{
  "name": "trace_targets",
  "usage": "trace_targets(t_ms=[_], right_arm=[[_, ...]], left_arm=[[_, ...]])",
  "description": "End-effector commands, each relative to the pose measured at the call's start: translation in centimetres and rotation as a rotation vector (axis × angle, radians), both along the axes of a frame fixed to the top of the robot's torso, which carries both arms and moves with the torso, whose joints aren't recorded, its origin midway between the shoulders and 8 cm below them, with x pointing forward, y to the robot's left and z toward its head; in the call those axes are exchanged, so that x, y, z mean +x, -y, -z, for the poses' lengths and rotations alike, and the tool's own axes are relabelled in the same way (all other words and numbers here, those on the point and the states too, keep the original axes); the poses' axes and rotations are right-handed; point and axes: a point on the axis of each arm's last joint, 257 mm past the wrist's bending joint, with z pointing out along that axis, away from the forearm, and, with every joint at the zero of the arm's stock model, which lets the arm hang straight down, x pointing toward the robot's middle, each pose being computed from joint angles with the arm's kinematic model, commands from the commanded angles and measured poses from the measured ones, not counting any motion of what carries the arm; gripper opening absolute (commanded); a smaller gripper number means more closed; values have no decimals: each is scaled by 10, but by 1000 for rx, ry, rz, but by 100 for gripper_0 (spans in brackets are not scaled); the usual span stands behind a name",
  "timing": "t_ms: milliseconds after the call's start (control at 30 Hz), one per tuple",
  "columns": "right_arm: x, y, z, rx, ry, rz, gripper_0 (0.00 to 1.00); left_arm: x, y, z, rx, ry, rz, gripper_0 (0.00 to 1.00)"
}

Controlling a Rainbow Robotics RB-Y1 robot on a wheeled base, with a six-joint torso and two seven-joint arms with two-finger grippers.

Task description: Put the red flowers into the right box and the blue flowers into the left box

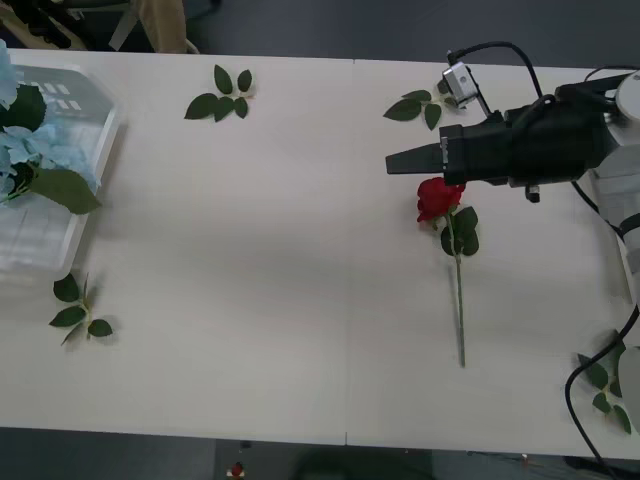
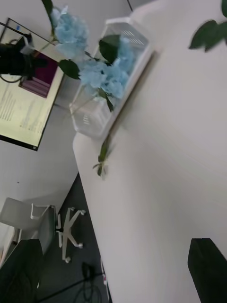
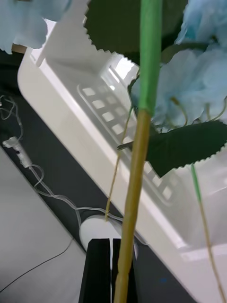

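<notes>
Red flower (image 1: pixel 438 198) lies on the table (image 1: pixel 250 250) toward its right edge, bloom just under the spread fingers of right gripper (image 1: pixel 400 162). Left gripper (image 3: pixel 110 265) fingers clamp a blue flower stem (image 3: pixel 137 180) over the left box (image 3: pixel 71 109). Leaf sprigs (image 1: pixel 222 95) lie scattered.

deep-red rose (image 1: pixel 438 197), pale blue flowers (image 1: pixel 30 150), white ribbed box (image 1: pixel 60 215), black right gripper (image 1: pixel 400 162)

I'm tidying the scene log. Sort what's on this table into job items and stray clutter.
Job items:
- red rose lying on the table, right gripper poised beside it
- blue flowers in the left box
- left gripper shut on a blue flower stem

Clutter:
- loose leaf sprigs scattered around
</notes>
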Motion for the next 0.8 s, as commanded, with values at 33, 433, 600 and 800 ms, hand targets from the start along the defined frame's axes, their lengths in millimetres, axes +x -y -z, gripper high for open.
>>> trace_targets(t_ms=[33,433,600,800], right_arm=[[-1,27,-19,-98,-101,69,90],[3,74,34,-347,-426,349,90],[10,82,66,-502,-431,433,90],[27,98,97,-653,-371,535,90]], left_arm=[[-1,-17,-24,291,-92,17,0],[2,-1,65,346,-159,-179,0],[-2,-1,91,304,-148,-256,0],[1,2,94,308,-146,-246,66]])
